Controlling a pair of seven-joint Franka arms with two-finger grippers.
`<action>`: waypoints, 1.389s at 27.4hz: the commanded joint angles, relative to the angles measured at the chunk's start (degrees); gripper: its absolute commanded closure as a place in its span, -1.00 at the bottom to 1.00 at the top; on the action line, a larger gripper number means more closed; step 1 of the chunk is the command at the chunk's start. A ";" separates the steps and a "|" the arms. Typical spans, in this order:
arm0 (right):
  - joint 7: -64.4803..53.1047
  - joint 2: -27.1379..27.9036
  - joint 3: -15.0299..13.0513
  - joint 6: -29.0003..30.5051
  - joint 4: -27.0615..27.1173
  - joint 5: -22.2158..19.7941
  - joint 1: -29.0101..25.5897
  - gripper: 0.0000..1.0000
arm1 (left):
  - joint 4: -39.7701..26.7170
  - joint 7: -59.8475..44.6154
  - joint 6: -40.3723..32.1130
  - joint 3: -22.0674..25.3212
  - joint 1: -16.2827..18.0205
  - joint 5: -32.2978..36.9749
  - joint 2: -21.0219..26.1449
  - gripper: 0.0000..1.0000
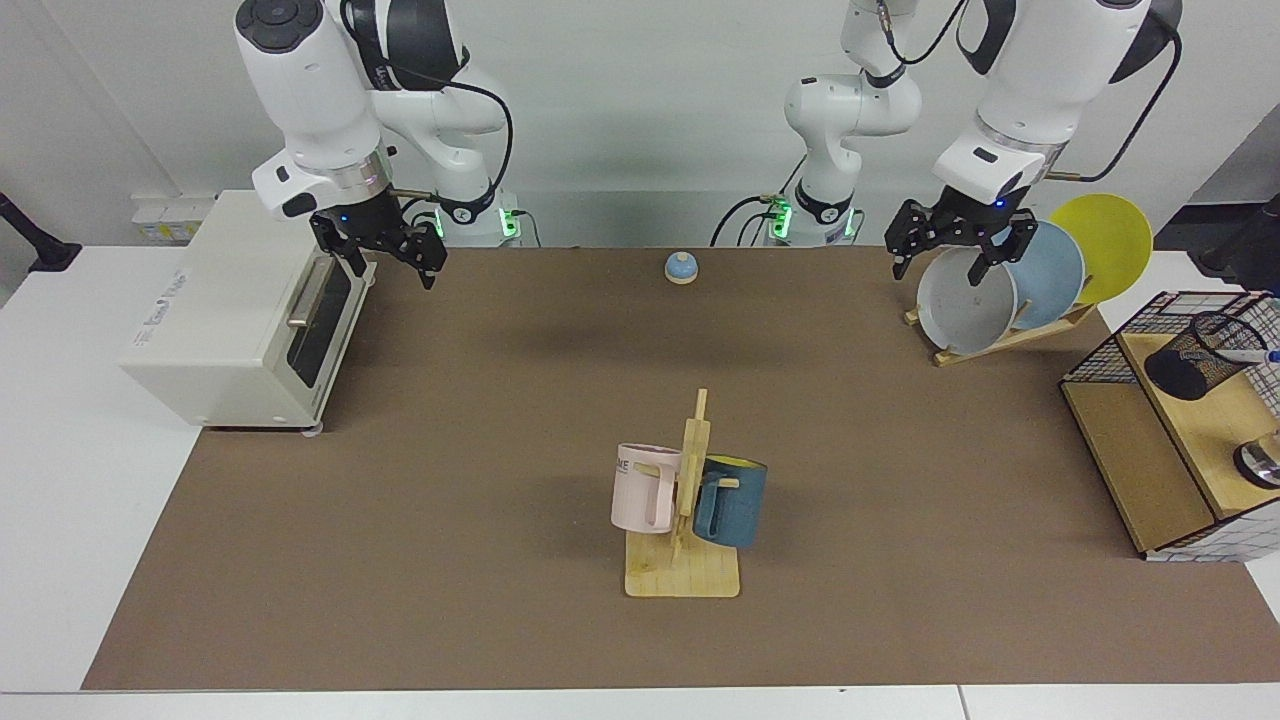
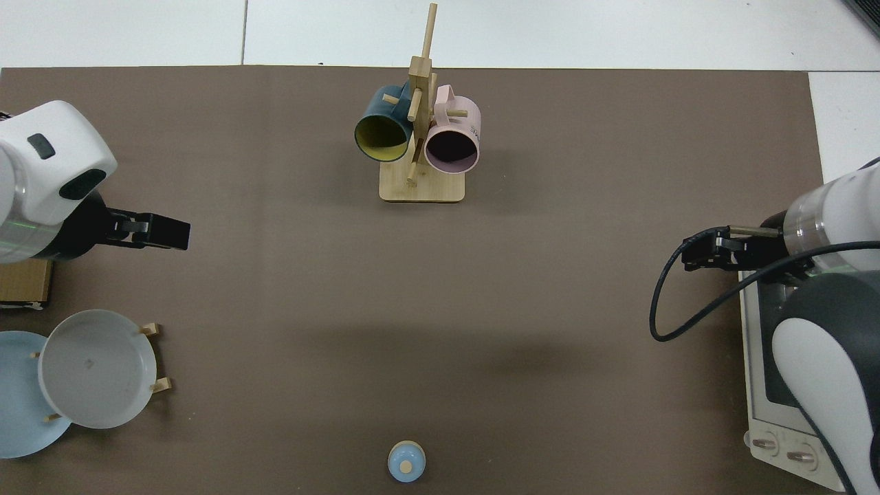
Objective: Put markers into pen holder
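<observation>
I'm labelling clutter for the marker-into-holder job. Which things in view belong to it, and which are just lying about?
Belong to the job:
marker, resting in the holder
pen holder
left gripper, open, empty

Lying about:
toaster oven
mug rack
plates
wire basket

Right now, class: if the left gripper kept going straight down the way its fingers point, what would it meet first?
Probably the brown mat: the left gripper, open and empty, hangs at the grey plate's upper rim in the facing view. The top view places it nearer the mug side, so it may reach the brown mat instead.
</observation>
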 commanded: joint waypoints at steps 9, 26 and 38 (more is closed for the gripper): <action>-1.70 -0.68 0.52 1.10 -0.49 0.59 -1.08 -1.00 | -0.25 1.48 -0.80 1.87 -1.29 -0.05 -1.47 -1.00; -2.14 -0.33 0.69 1.37 1.00 0.76 -0.90 -1.00 | -0.16 4.47 0.34 1.96 -1.21 0.12 -1.47 -1.00; -7.14 3.27 0.43 -5.93 10.59 0.42 -3.19 -1.00 | -0.25 4.91 0.16 2.05 -1.21 0.12 -1.47 -1.00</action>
